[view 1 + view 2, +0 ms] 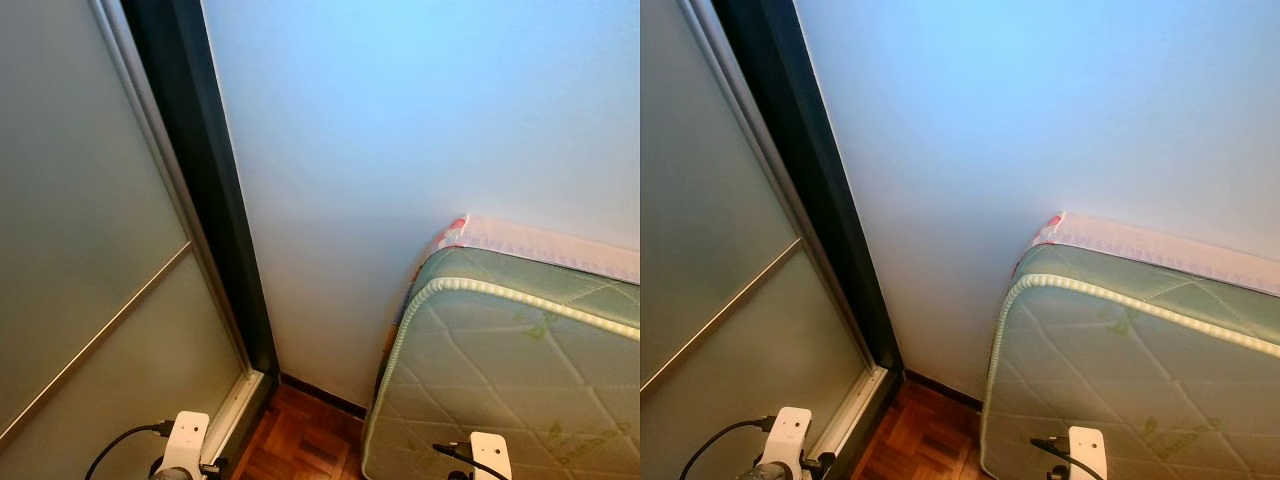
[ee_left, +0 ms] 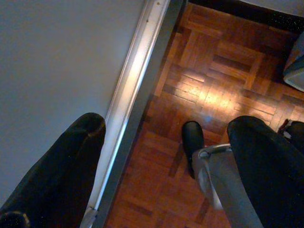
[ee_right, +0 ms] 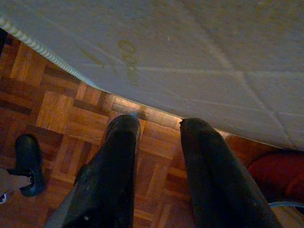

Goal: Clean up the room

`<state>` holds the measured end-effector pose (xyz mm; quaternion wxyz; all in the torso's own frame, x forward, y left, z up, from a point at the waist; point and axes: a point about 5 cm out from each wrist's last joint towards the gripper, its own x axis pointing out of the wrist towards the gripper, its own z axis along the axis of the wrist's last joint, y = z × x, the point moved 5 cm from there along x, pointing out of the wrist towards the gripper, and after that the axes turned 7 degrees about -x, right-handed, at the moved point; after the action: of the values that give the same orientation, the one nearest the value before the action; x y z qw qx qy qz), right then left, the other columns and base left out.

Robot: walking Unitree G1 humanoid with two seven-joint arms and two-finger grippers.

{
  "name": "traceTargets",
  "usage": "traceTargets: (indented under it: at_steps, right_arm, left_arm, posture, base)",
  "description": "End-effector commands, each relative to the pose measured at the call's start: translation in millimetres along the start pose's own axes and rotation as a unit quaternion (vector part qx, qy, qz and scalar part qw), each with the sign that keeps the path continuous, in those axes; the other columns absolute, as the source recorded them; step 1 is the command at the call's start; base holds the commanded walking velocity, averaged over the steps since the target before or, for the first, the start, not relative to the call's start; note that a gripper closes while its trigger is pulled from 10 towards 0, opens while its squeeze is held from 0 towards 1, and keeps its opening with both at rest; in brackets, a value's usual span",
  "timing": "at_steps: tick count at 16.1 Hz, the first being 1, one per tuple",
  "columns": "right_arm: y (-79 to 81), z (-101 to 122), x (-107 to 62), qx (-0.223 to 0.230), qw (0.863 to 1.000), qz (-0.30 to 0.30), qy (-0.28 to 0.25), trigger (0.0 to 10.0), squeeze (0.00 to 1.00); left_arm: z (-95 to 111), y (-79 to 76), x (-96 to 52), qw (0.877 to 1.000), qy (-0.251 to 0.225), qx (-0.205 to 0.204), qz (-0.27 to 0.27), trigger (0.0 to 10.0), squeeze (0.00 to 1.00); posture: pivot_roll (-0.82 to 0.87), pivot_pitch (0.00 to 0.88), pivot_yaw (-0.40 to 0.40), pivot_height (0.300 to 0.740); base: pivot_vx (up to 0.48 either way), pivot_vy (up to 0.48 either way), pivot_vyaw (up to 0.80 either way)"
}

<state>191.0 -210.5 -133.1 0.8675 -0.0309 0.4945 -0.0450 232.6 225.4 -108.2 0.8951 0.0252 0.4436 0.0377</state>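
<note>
The floor is wooden parquet, reddish brown, polished enough to throw back a soft sheen. The mattress wears quilted cloth, pale green, stitched in diamonds, with a ribbed corded edge. The wall looks smooth and matt. The sliding door has a frosted, matt panel with thin metal strips, and its bottom track gleams like brushed metal.

One green quilted mattress is standing on edge at the lower right of the frame, leaning against one pale wall. One frosted sliding door is filling the left side, with one dark frame running beside it, and two white wrist mounts are poking up along the bottom edge.
</note>
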Motion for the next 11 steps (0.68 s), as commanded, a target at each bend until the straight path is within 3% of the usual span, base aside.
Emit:
traceTargets:
  at_steps: [1, 8, 11]
  right_arm:
    - [6.3, 50.5, 0.1, -0.003, 0.994, 0.084, -0.077, 10.0, 0.0]
    - [-1.1, 47.5, 0.0, 0.021, 0.994, 0.071, -0.075, 10.0, 0.0]
    - [1.2, 55.7, 0.8, 0.013, 0.995, 0.066, -0.079, 10.0, 0.0]
  left_arm:
    - [-0.5, 3.7, -3.0, 0.988, -0.034, -0.146, -0.018, 10.0, 0.0]
    - [-3.8, 2.0, -3.2, 0.99, -0.03, -0.138, -0.014, 10.0, 0.0]
    - [-4.8, 3.7, -3.5, 0.991, -0.03, -0.133, -0.01, 10.0, 0.0]
  posture:
    - [0.2, 0.102, -0.066, 0.74]
    - [0.18, 0.131, -0.078, 0.74]
    - [0.18, 0.13, -0.066, 0.74]
  base:
    - [0.0, 0.0, 0.0]
    - [0.0, 0.0, 0.0]
    - [0.0, 0.0, 0.0]
